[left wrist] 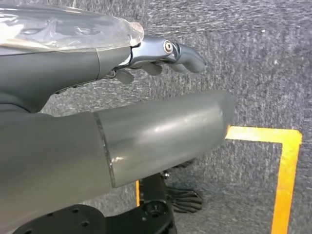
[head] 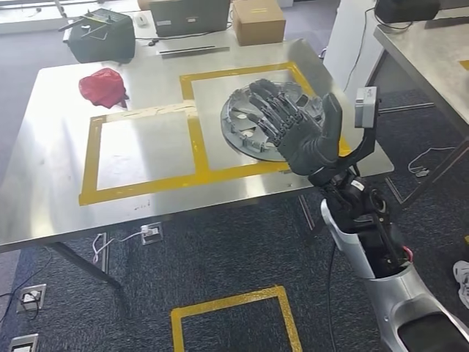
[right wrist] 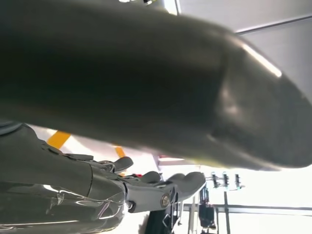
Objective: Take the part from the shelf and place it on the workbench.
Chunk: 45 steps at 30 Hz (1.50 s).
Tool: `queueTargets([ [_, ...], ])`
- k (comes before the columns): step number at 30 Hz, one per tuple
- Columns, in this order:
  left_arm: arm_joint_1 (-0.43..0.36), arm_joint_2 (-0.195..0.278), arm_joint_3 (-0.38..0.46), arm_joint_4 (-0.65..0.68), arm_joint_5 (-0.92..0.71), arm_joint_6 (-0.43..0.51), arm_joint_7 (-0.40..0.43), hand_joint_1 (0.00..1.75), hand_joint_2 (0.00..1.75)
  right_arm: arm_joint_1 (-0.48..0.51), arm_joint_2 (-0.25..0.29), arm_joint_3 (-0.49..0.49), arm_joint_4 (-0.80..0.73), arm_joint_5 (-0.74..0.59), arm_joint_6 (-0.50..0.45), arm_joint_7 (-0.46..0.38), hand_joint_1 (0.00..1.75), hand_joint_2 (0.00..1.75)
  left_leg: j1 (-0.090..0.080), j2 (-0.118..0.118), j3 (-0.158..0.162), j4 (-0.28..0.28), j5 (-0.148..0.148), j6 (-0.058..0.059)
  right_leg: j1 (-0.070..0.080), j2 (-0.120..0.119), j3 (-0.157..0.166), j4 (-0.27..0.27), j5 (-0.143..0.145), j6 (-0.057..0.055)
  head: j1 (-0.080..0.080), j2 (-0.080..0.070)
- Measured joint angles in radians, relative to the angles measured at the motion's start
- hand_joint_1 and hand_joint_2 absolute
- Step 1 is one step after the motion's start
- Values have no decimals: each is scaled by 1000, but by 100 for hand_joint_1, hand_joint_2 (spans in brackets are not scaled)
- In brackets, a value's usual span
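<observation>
No text, label, brand, number or sign can be read anywhere.

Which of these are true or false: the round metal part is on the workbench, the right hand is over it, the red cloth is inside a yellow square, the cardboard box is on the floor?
1. The round metal part lies on the workbench. True.
2. The right hand is over the part. True.
3. The red cloth lies inside a yellow tape square. False: it lies outside the tape, near the far left corner.
4. The cardboard box sits on the floor. True: it sits on the floor behind the workbench.
</observation>
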Motion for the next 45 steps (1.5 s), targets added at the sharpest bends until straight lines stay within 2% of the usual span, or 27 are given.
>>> queueTargets([
  [2,0,0,0,0,0,0,0,0,0,4,0,-2,-1,1,-4,3,0,0,3,2,-7,-3,7,15,-1,1,-15,28,-24,9,6,0],
  [3,0,-1,0,0,1,0,0,0,0,5,0,-3,-2,2,-7,5,0,0,3,3,-12,-5,12,23,-2,2,-33,74,-57,12,11,0],
  [5,1,-1,0,0,1,0,0,0,0,9,0,-5,-2,3,-15,8,0,0,-1,5,-22,-5,19,33,-3,2,-88,221,-143,17,25,0],
  [6,1,-1,0,0,1,0,0,0,0,13,0,-6,-2,3,-18,9,0,0,-4,5,-27,-4,23,36,-3,2,-111,289,-174,18,30,0],
  [7,2,-1,0,0,1,0,0,0,0,16,0,-6,-2,3,-23,10,0,0,-7,5,-30,-4,26,38,-2,2,-117,323,-184,17,33,0],
  [8,2,-1,0,0,1,0,0,0,0,18,0,-7,-2,3,-27,11,0,0,-9,5,-33,-3,28,38,-1,2,-102,313,-173,14,37,0],
  [9,2,-1,0,0,1,0,0,0,0,19,0,-8,-2,3,-31,12,0,0,-11,4,-34,-3,30,38,0,2,-67,259,-144,9,40,0],
  [11,-1,-2,0,0,1,0,0,0,0,17,0,-11,-4,7,-38,13,0,0,-15,3,-35,-2,34,34,7,2,20,105,-81,-6,45,0],
  [13,-4,-3,0,0,0,0,1,0,0,12,0,-13,-7,13,-42,14,0,0,-18,3,-43,1,39,27,13,2,59,18,-59,-16,48,0],
  [15,-7,-3,0,0,-2,0,3,0,0,8,0,-15,-7,16,-45,14,0,0,-19,4,-51,2,47,16,14,3,56,5,-57,-21,46,0],
  [17,-10,-2,0,0,-4,0,4,0,0,6,1,-16,-7,17,-48,14,0,0,-18,5,-60,15,36,5,8,1,52,-2,-47,-30,42,0],
  [19,-13,1,0,0,-3,0,5,0,0,1,2,-16,-7,19,-50,13,0,0,-16,4,-98,101,-25,-7,2,-3,45,-8,-36,-41,30,0],
  [21,-13,2,0,0,2,0,5,0,0,-1,3,-16,-7,21,-52,13,0,0,-12,4,-160,246,-101,-17,3,-6,30,-6,-27,-45,16,0],
  [22,-12,2,0,0,5,0,5,0,0,-1,3,-16,-6,21,-54,13,0,0,-10,4,-181,298,-119,-21,3,-7,23,-5,-23,-45,11,0],
  [23,-10,2,0,0,8,1,5,0,0,-2,3,-16,-6,21,-55,13,0,0,-8,4,-182,313,-118,-23,2,-7,16,-3,-20,-43,8,0],
  [24,-9,3,0,0,10,1,5,0,0,-2,3,-15,-6,22,-57,12,0,0,-5,4,-162,283,-98,-25,2,-7,11,0,-18,-42,5,0],
  [26,-10,5,0,0,12,1,5,0,0,-7,4,-15,-6,26,-58,11,0,0,0,5,-77,135,-37,-25,2,-7,3,6,-14,-36,0,0],
  [28,-10,6,0,0,15,2,5,0,0,-14,5,-15,-5,33,-60,9,0,0,-1,3,-23,28,-3,-15,5,-6,-4,13,-12,-27,-1,0],
  [32,-5,5,0,0,21,4,5,0,0,-22,6,-14,-2,65,-77,4,0,0,-5,2,-26,12,12,16,4,-4,-16,22,-13,-3,8,0],
  [34,-6,5,0,0,22,5,5,0,0,-26,7,-15,0,85,-87,0,0,0,-3,4,-33,8,22,31,1,-2,-43,92,-69,6,16,0],
  [36,-5,5,0,0,23,5,5,0,0,-28,6,-15,3,88,-88,3,0,0,-5,4,-43,9,29,39,1,-2,-96,238,-152,12,28,0],
  [37,-4,5,0,0,23,5,5,0,0,-29,6,-15,6,80,-83,8,0,0,-6,4,-48,10,33,41,1,-1,-116,300,-178,13,33,0],
  [38,-3,4,0,0,23,6,5,0,0,-28,6,-15,8,69,-76,13,0,0,-8,4,-52,10,35,42,1,-1,-119,327,-185,13,36,0],
  [39,-3,4,0,0,24,6,5,0,0,-29,6,-15,11,58,-68,17,0,0,-9,4,-56,11,38,41,1,-1,-100,308,-170,11,40,0],
  [42,-2,4,0,0,25,6,5,0,0,-32,6,-17,15,36,-55,19,0,0,-11,2,-60,13,45,34,5,0,23,93,-84,-4,48,0],
  [43,-2,4,0,0,25,6,5,0,0,-34,6,-18,16,33,-53,19,0,0,-11,2,-63,14,48,29,8,1,48,41,-69,-9,49,0],
  [45,-1,3,0,1,26,6,5,0,0,-35,6,-19,17,31,-51,19,0,0,-11,3,-71,14,57,17,14,2,56,13,-64,-16,50,0],
])
